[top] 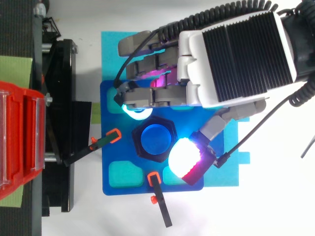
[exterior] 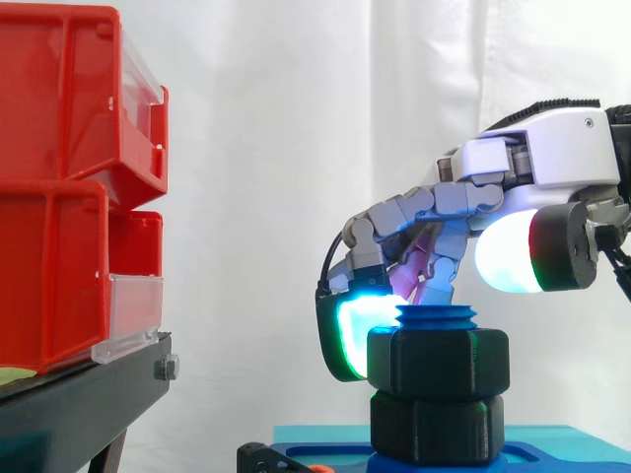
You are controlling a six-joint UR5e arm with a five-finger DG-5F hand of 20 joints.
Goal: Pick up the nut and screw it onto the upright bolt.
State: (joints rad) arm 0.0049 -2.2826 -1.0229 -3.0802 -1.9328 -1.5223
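Note:
The black hex nut (exterior: 439, 363) (top: 167, 129) sits threaded on the blue upright bolt (exterior: 436, 317) (top: 155, 140), whose top pokes out just above it. Below the nut a second black hex piece (exterior: 437, 429) sits on the blue fixture plate (top: 110, 147). My hand (exterior: 552, 148) (top: 231, 54) reaches in from the right with its fingers curled over the nut. A cyan-glowing fingertip (exterior: 345, 335) (top: 138, 112) presses on the nut's left side. The white-glowing thumb pad (exterior: 508, 251) (top: 183, 158) hangs at the nut's right, slightly above its top face.
Red bins (exterior: 69, 197) (top: 19, 142) are stacked on a black stand (exterior: 79, 404) to the left. Two black clamps with orange tips (top: 106, 140) (top: 157, 194) lie at the plate's left and front edges. The plate rests on a cyan mat (top: 113, 49).

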